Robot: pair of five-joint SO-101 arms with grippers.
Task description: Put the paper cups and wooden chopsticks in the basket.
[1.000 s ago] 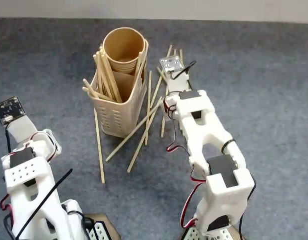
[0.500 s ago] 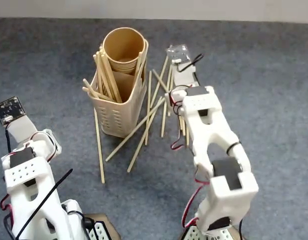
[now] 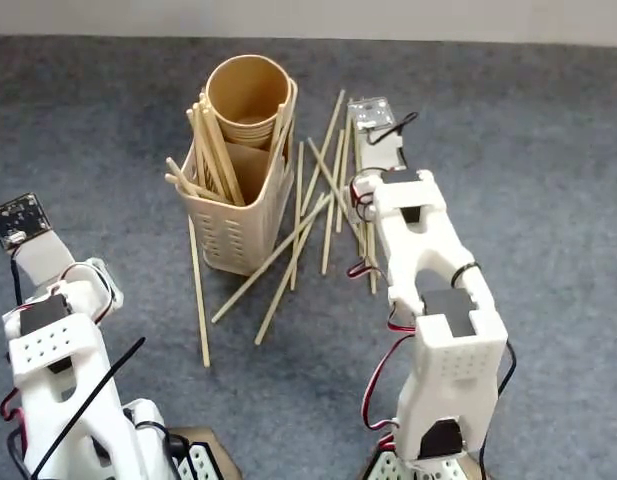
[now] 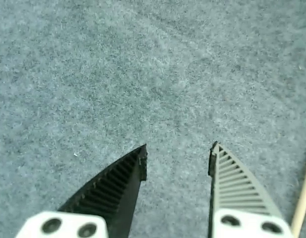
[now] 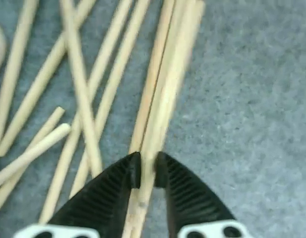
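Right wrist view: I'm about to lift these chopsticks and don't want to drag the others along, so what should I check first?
1. Right gripper shut on pale wooden chopsticks: ok.
2. How many sticks it holds: cannot tell.
3. Held sticks free of the loose chopsticks: not ok, these lie crossed close beside.
4. Beige perforated plastic basket upright: ok.
5. Room beside the brown paper cups inside: cannot tell.
6. Left gripper out of the path: ok, open over grey carpet.

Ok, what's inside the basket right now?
A stack of paper cups stands in the basket, with several wooden chopsticks leaning upright beside it. The basket's floor and the cups' lower parts are hidden behind its walls.
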